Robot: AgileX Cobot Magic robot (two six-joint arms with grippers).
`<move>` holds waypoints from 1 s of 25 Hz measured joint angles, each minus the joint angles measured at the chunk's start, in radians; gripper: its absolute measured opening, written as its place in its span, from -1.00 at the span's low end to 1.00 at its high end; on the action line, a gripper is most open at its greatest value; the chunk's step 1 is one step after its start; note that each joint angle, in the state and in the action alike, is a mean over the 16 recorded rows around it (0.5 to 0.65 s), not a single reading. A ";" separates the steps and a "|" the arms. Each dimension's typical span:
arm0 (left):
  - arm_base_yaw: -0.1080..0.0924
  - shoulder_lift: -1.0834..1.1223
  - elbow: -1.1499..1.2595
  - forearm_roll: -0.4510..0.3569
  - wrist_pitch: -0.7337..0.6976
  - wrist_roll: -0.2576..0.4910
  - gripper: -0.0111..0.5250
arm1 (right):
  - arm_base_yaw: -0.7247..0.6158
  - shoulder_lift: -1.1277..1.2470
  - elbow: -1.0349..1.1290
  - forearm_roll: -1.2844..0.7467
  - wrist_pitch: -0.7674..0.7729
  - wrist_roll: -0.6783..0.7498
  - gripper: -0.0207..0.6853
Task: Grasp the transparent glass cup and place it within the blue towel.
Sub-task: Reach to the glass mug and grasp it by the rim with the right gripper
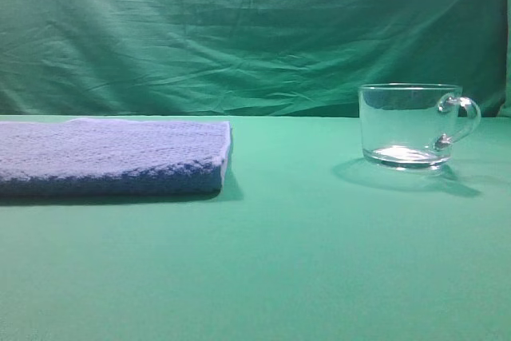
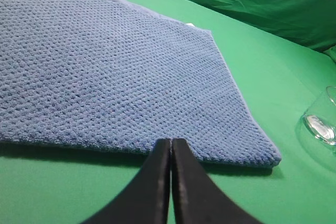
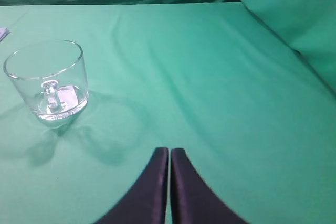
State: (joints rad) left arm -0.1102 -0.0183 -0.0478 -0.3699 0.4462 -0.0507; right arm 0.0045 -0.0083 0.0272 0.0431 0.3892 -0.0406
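The left claw (image 2: 170, 142) is closed with nothing in it, just before the near edge of the blue towel (image 2: 115, 72), and the right claw (image 3: 168, 151) is closed and empty too. The towel lies flat at the desk's (image 1: 303, 277) left side. The transparent glass cup (image 1: 409, 125) stands upright toward the far right edge, well apart from the towel.
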 joint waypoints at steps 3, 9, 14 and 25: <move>0.000 0.000 0.000 0.000 0.000 0.000 -0.96 | 0.000 0.000 0.000 0.005 -0.009 0.000 -0.94; 0.000 0.000 0.000 0.000 0.000 0.000 -0.96 | 0.000 0.000 0.001 0.069 -0.077 0.000 -0.94; 0.000 0.000 0.000 0.000 0.000 0.000 -0.96 | 0.008 0.004 -0.014 0.154 -0.135 -0.001 -0.94; 0.000 0.000 0.000 0.000 0.000 0.000 -0.96 | 0.086 0.210 -0.264 0.285 -0.085 -0.069 -0.94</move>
State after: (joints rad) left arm -0.1102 -0.0183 -0.0478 -0.3699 0.4462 -0.0507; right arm 0.0901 0.2018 -0.2366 0.3278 0.3039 -0.1098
